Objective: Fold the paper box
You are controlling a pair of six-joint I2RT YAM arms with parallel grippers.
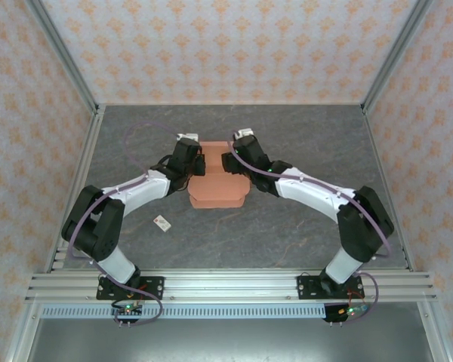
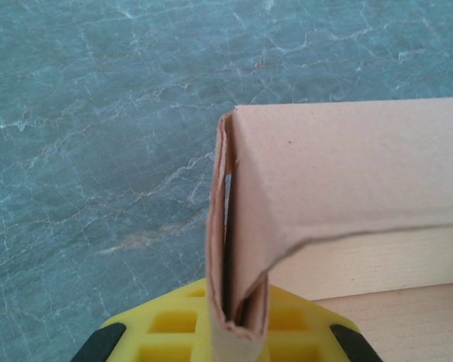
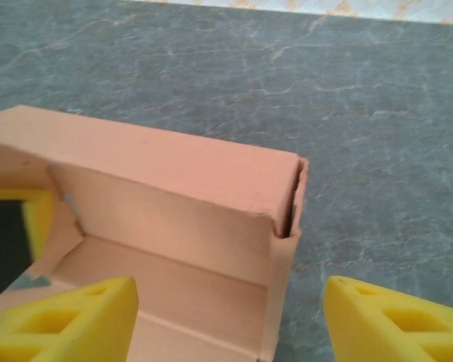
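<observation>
Top external view: the left arm (image 1: 128,197) and the right arm (image 1: 317,194) reach in from the near edge and meet over the middle of a grey marbled desk (image 1: 302,136). Patterned walls (image 1: 226,53) stand around it.
Paper box: the salmon-orange paper box (image 1: 219,188) is partly folded and rests on the desk between the two arms. Some side walls are raised, and its near part lies flat with a notched edge.
Left fingers: the left fingers (image 1: 197,164) sit at the box's left side. In the left wrist view they are yellow and clenched on a doubled-over cardboard wall at a corner, which stands upright between them.
Right fingers: the right fingers (image 1: 228,161) sit at the box's far right. In the right wrist view they are released and spread wide, one over the box's inside and one outside over the desk, with a raised corner between them.
White tag: a small white tag (image 1: 162,222) lies flat on the desk near the left arm, well apart from the box.
</observation>
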